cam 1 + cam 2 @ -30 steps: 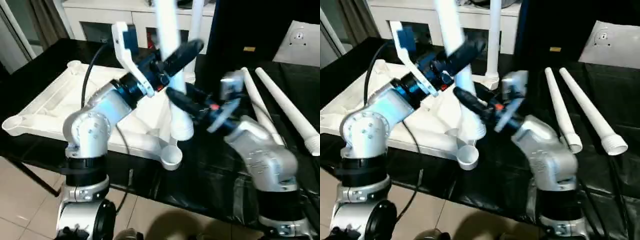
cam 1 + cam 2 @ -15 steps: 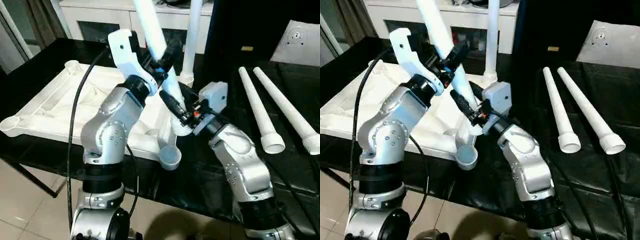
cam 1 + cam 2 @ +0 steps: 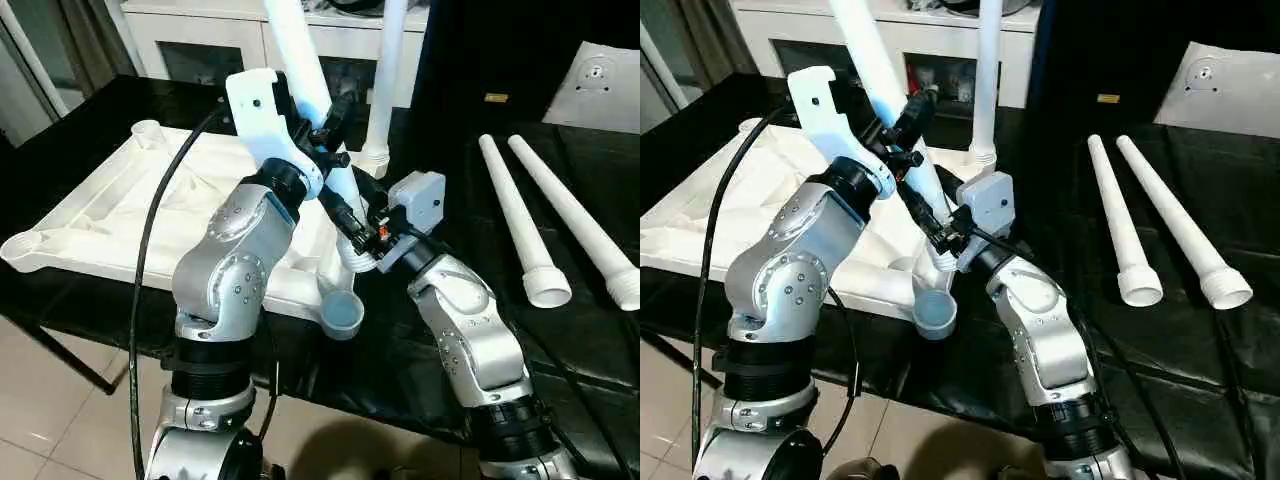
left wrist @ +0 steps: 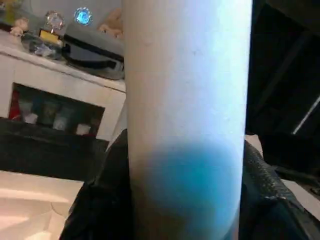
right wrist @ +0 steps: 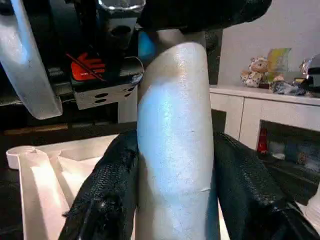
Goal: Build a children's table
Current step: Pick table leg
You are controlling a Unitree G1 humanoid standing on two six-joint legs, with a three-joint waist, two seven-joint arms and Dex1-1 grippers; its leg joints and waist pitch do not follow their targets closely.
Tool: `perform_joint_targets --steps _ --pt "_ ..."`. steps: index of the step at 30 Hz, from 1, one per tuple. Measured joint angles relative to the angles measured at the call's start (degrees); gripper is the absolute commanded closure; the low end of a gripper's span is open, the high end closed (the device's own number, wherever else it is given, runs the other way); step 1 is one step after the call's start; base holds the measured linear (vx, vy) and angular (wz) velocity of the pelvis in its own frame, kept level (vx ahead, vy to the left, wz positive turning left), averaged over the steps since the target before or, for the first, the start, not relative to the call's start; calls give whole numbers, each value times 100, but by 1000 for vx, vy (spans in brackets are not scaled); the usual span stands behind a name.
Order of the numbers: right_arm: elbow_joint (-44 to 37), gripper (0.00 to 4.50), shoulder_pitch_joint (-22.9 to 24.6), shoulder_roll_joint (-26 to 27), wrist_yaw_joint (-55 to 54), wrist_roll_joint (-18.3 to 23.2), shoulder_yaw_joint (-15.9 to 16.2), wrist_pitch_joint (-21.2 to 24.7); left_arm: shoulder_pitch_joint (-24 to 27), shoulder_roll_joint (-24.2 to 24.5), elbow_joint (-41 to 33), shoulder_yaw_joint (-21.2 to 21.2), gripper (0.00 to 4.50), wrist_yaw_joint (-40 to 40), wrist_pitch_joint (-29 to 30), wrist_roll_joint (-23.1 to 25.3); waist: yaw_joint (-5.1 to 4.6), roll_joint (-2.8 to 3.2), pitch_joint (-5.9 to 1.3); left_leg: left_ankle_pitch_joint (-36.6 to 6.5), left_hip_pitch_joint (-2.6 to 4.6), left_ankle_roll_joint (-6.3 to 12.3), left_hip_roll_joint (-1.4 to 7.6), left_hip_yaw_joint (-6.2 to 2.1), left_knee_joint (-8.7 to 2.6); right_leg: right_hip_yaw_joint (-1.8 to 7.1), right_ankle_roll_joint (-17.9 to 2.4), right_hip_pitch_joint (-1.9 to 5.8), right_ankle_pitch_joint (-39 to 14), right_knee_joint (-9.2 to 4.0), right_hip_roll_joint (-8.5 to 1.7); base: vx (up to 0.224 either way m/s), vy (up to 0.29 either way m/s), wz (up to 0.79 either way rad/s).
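- Leg (image 3: 305,75) of white tapered tube, tilted, rises between the two grippers; its wide lower end (image 3: 358,257) sits low by the near right corner of the tabletop (image 3: 120,215)
- Tabletop lies upside down on the black table (image 3: 400,340), ribbed underside up, with round sockets at its corners; the near right socket (image 3: 342,312) is an open cup just below and beside the leg's lower end, apart from it
- Left gripper (image 3: 325,128) is clamped on the leg higher up, a black finger (image 4: 102,200) pressed against each side of the tube
- Right gripper (image 3: 352,205) grips the same leg lower down, its black fingers (image 5: 107,192) closed around the tube near the wide end
- A second leg (image 3: 383,80) stands upright in the far right socket
- Two more legs (image 3: 520,215) (image 3: 575,220) lie side by side on the black table, well apart to the right, wide ends toward the camera
- White cabinet (image 3: 200,30) with glass doors stands behind the table; a flat white board (image 3: 600,85) lies at the far right
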Motion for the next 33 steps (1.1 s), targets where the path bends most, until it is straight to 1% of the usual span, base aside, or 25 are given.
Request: perform_joint_targets --steps 5,8,9,10,11,12,14,15,16,19,21,22,23,25,29,30,33 --pt "47 269 -12 -9 -34 -17 15 8 -28 59 75 26 266 -22 30 -48 -14 0 0 0 0 0 0 0 1 0 -1 0 1 0 0 0 0 0" --pt "72 269 -66 -3 -86 -14 12 92 -109 159 187 35 266 -91 30 -64 -34 0 0 0 0 0 0 0 1 0 -4 0 4 0 0 0 0 0" --pt "81 234 -86 -3 -103 -13 12 118 -129 181 215 39 266 -108 30 -69 -41 0 0 0 0 0 0 0 2 0 -9 0 7 0 0 0 0 0" --pt "116 213 -119 -7 -122 -34 15 119 -149 222 252 45 266 -159 29 -77 -49 -5 0 0 0 0 0 0 3 0 -13 0 9 0 0 0 0 0" --pt "181 199 -181 -20 -130 -72 15 119 -190 279 322 51 266 -215 28 -88 -58 -8 0 0 -1 1 0 0 5 0 -17 0 12 1 0 0 0 0" --pt "193 197 -214 -33 -119 -34 12 176 -221 358 380 50 266 -302 28 -101 -69 -17 0 1 -1 1 0 1 6 1 -16 0 13 1 0 0 0 0" --pt "184 179 -275 -117 21 128 9 358 -287 683 582 69 266 -632 29 -148 -98 -26 -2 1 1 2 0 1 6 1 -15 0 12 2 0 0 0 0" --pt "177 179 -295 -166 98 198 5 461 -311 814 683 78 266 -820 33 -174 -115 -28 -2 1 0 2 0 2 6 1 -15 0 13 2 0 0 0 0" --pt "173 165 -306 -199 144 238 1 550 -314 909 746 88 266 -967 44 -203 -119 -28 -2 1 0 2 0 2 7 2 -15 0 13 1 0 0 0 0" --pt "157 141 -388 -453 470 468 -36 962 -349 1277 965 78 266 -1620 186 -361 -127 -35 3 1 -1 3 -1 2 8 2 -35 0 25 3 0 0 0 0" --pt "33 117 -436 -579 641 673 -119 1348 -413 1501 1065 73 266 -2074 253 -459 -125 -37 4 1 -1 4 0 2 8 2 -36 0 26 4 0 0 0 0" --pt "-31 111 -464 -670 748 770 -130 1524 -457 1589 1084 66 266 -2269 305 -510 -119 -43 5 4 -1 8 0 2 8 2 -36 0 26 4 0 0 0 0" --pt "-86 111 -516 -830 960 952 -153 1836 -516 1699 1099 54 266 -2594 351 -615 -110 -54 4 9 -1 16 0 2 10 2 -37 0 26 4 0 0 0 0" --pt "-194 111 -533 -1131 1355 1220 -149 2205 -582 1908 1085 -49 266 -3194 455 -867 -93 -67 2 8 0 19 -1 3 11 4 -37 1 26 4 -2 0 0 0" --pt "-296 110 -534 -1274 1804 1588 -151 2578 -652 2076 995 -259 266 -4150 571 -1215 -99 -77 3 8 2 17 0 4 15 4 -39 1 27 13 -2 0 0 0" --pt "-310 139 -535 -1270 1871 1672 -152 2629 -662 2124 948 -298 266 -4317 583 -1276 -99 -77 3 8 3 16 0 4 16 5 -39 1 27 16 -2 0 0 0" --pt "-467 158 -535 -1300 2043 1933 -163 2847 -740 2271 869 -366 266 -4782 590 -1401 -109 -78 4 9 10 9 1 4 22 6 -38 0 26 32 -2 0 0 0"
